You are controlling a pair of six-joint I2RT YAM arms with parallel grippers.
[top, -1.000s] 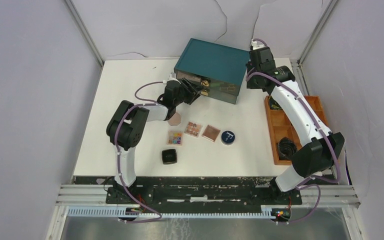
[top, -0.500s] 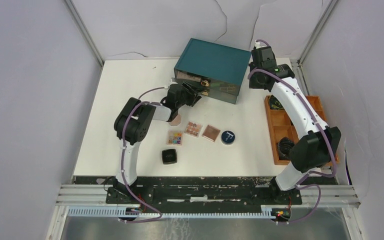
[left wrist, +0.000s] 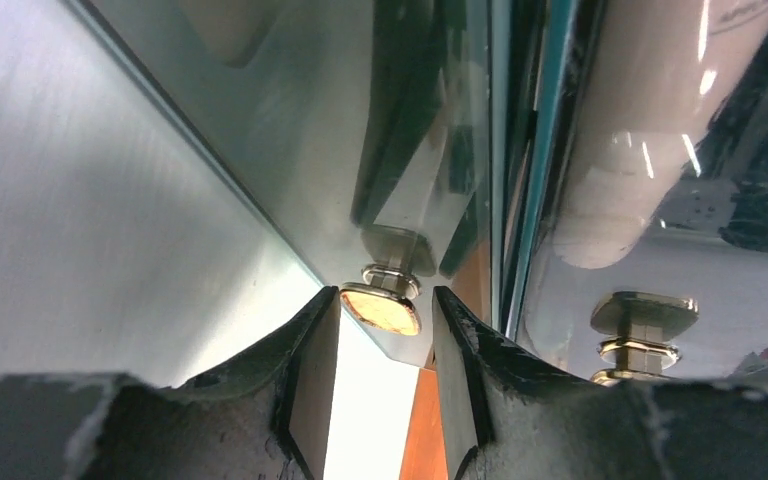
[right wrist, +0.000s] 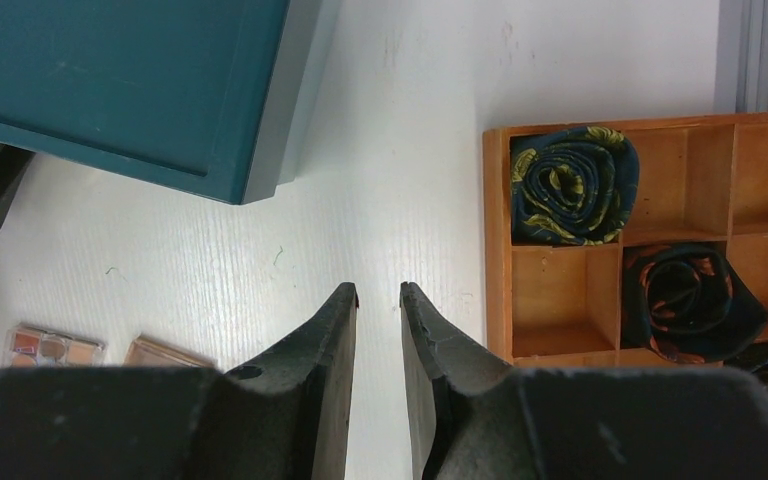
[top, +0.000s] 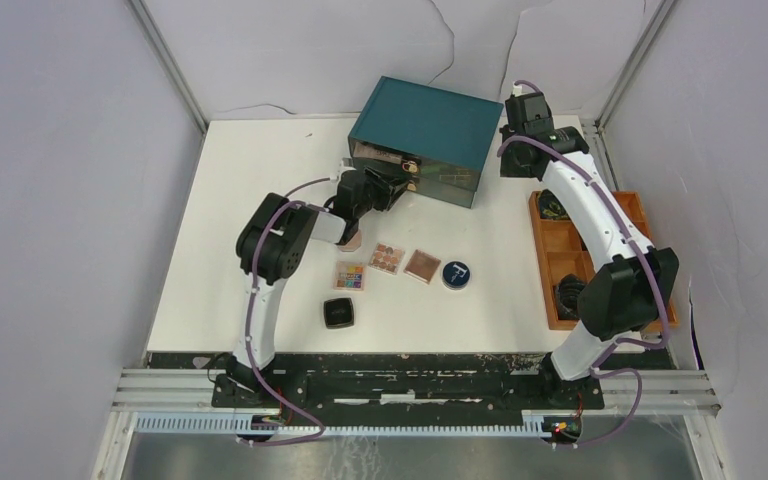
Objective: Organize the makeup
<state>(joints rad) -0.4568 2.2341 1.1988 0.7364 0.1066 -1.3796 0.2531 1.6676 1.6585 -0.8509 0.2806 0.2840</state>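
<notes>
Seen in the left wrist view, the left gripper (left wrist: 384,335) is placed at the front of the teal drawer box (top: 425,122). Its fingers are narrowed around a gold knob (left wrist: 381,307), with a sliver of gap showing on one side. The right gripper (right wrist: 378,300) is held over the white table (top: 250,190) at the box's 3 o'clock, fingers narrowly parted with nothing between them. The makeup (top: 422,266) is laid out on the table at the box's 6 o'clock, with a black square compact (top: 338,313) nearest the arms.
</notes>
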